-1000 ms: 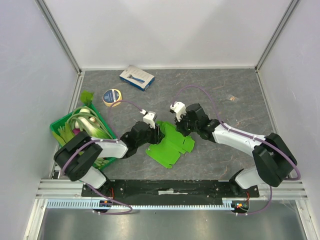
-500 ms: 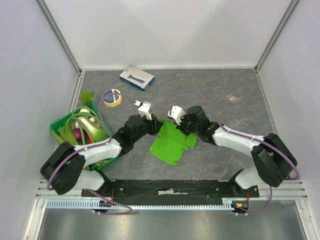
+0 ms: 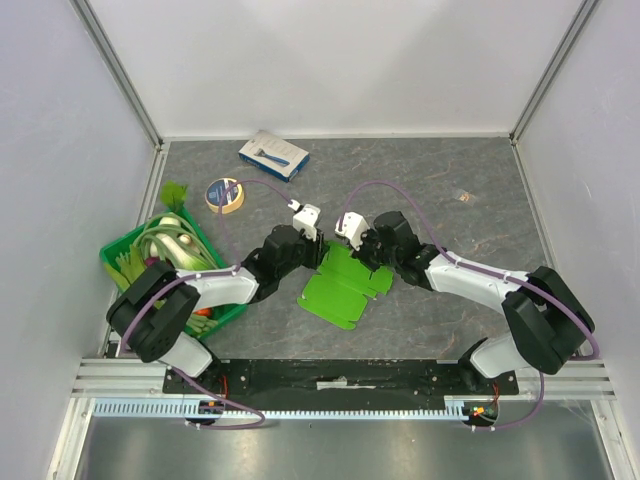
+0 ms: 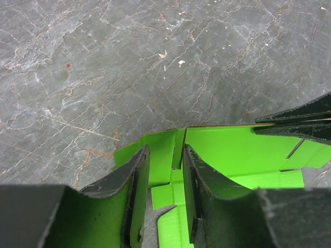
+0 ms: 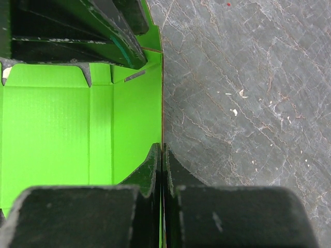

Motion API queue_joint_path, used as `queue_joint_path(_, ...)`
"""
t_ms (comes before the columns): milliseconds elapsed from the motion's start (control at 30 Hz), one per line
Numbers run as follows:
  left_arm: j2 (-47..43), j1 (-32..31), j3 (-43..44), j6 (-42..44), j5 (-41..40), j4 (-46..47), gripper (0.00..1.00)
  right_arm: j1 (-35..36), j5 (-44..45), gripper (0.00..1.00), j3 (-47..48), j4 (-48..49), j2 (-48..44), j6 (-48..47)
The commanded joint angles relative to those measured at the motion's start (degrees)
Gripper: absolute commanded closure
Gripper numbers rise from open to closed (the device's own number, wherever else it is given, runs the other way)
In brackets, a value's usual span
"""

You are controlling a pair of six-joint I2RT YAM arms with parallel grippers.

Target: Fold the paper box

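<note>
Near the middle of the grey table [image 3: 460, 210], just ahead of the two arm bases, the paper box [image 3: 342, 288] lies as a mostly flat lime-green sheet, and both arms meet over its far edge. From above, the left gripper [image 3: 318, 260] and right gripper [image 3: 362, 262] sit close together at that edge. Their wrists hide the tips, so this view does not show how either one stands.

The wrist cameras supply that. On the left wrist, the left gripper [image 4: 165, 155] has its fingers parted and set astride a raised fold of the paper box [image 4: 232, 150]. The fold stands close to one finger, with a gap showing on the other side, so the card is not pinched. The right gripper's dark tips enter this view from the right, on the card's edge.

On the right wrist, the right gripper [image 5: 162, 151] is clamped tight on the sheet's straight side edge, its fingers pressed together over the card. The panels, creases and a small slot of the paper box [image 5: 57, 129] spread out to the left.

Only the overhead view shows the rest. A darker green crate [image 3: 118, 262] of vegetables stands at the left, a tape roll [image 3: 224, 194] lies beyond it, and a blue-and-white carton [image 3: 273, 156] lies near the back wall, all well apart from the sheet.
</note>
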Motion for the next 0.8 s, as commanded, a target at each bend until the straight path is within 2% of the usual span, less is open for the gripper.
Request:
queue_joint_path(0,1.81,0.14,2.43,3.36,-0.71,4.91,0.65,0.22,-1.03,1.00,0.17,2.38,-0.21,-0.34)
queue_joint_path(67,2.42,0.06,2.61,3.27,-0.80,5.62,0.72,0.57,-0.51,1.00,0.43,2.30,-0.03,0.44)
queue_joint_path(100,2.60,-0.03,2.78,3.36,-0.71,6.40,0.83,0.65,-0.07,1.00,0.70,2.04,0.23,1.32)
queue_joint_path(133,2.69,-0.38,2.79,3.71,-1.32,6.85,0.87,0.74,3.33,0.96,1.05,1.77,0.49,3.07)
queue_joint_path(167,2.69,-0.90,2.18,4.76,-2.80,7.72,0.89,0.66,6.93,0.87,3.40,0.90,0.84,10.40)
queue_joint_path(200,2.43,-1.52,1.56,5.46,-4.82,10.16,0.90,0.66,10.10,0.62,5.43,-3.81,1.63,14.65)
queue_joint_path(233,2.25,-2.92,0.77,6.17,-9.10,12.19,0.93,0.66,15.09,0.49,7.88,-8.73,2.25,19.82)
queue_joint_path(267,2.16,-3.63,-0.97,7.22,-11.23,14.13,0.98,0.66,22.01,0.46,14.87,-14.43,3.12,23.70)
queue_joint_path(300,2.08,-4.16,-1.69,7.40,-13.60,17.71,0.98,0.66,25.82,0.45,18.68,-26.76,4.44,33.05)
queue_joint_path(333,2.16,-4.94,-2.22,7.49,-16.67,18.97,0.98,0.66,26.38,0.45,24.11,-31.32,4.71,35.49)
queue_joint_path(367,2.34,-5.39,-2.66,7.40,-18.44,19.94,0.98,0.66,23.95,0.42,25.56,-35.54,4.54,37.17)
queue_joint_path(400,2.86,-6.18,-2.75,7.23,-21.77,21.51,0.98,0.57,23.75,0.32,26.70,-37.24,3.67,42.15)
queue_joint_path(467,3.30,-6.97,-3.19,7.31,-23.38,22.93,0.98,0.39,25.06,0.29,30.31,-40.75,2.35,45.00)
queue_joint_path(567,3.48,-7.94,-3.28,7.14,-26.63,23.29,0.98,0.04,31.80,0.08,32.25,-42.26,-2.74,52.63)
queue_joint_path(633,2.96,-8.29,-3.98,6.18,-28.39,24.33,0.98,-0.48,30.36,0.09,31.73,-42.26,-3.90,64.13)
queue_joint_path(667,2.87,-8.47,-4.15,5.91,-29.18,24.60,0.98,-0.57,29.21,0.15,30.77,-41.48,-4.42,69.48)
queue_joint_path(733,2.95,-8.82,-4.68,5.38,-30.94,25.65,0.98,-0.66,20.27,0.17,25.70,-38.42,-4.86,85.08)
queue_joint_path(767,3.04,-8.73,-4.86,5.12,-31.29,26.09,0.98,-0.66,17.02,0.19,23.49,-32.65,-5.82,90.75)
